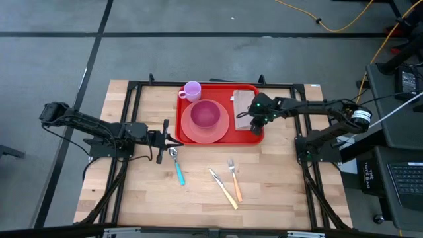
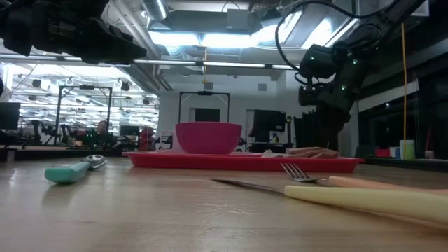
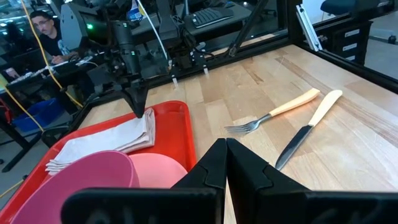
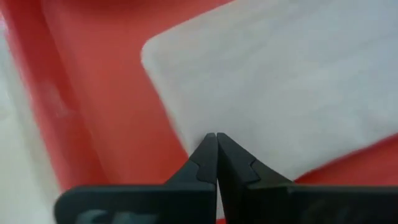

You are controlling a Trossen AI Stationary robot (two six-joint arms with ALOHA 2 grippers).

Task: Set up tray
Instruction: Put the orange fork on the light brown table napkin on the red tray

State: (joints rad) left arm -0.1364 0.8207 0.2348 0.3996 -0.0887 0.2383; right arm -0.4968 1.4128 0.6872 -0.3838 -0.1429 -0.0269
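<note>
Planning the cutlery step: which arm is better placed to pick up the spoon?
Probably the left. Its shut left gripper sits just above the spoon on the bare table, while the right gripper is over the napkin on the tray.

Bright red rectangular plastic tray (image 1: 221,141); round pink plate (image 1: 205,127) and deeper pink bowl (image 1: 205,114) were pink-on-pink; small lilac cup (image 1: 192,90); tan folded napkin (image 1: 244,104); teal-handled spoon (image 1: 177,165); pale wood counter (image 1: 277,185).

closed right pincer (image 4: 216,152), napkin (image 4: 273,81), red tray (image 4: 81,93)
</note>
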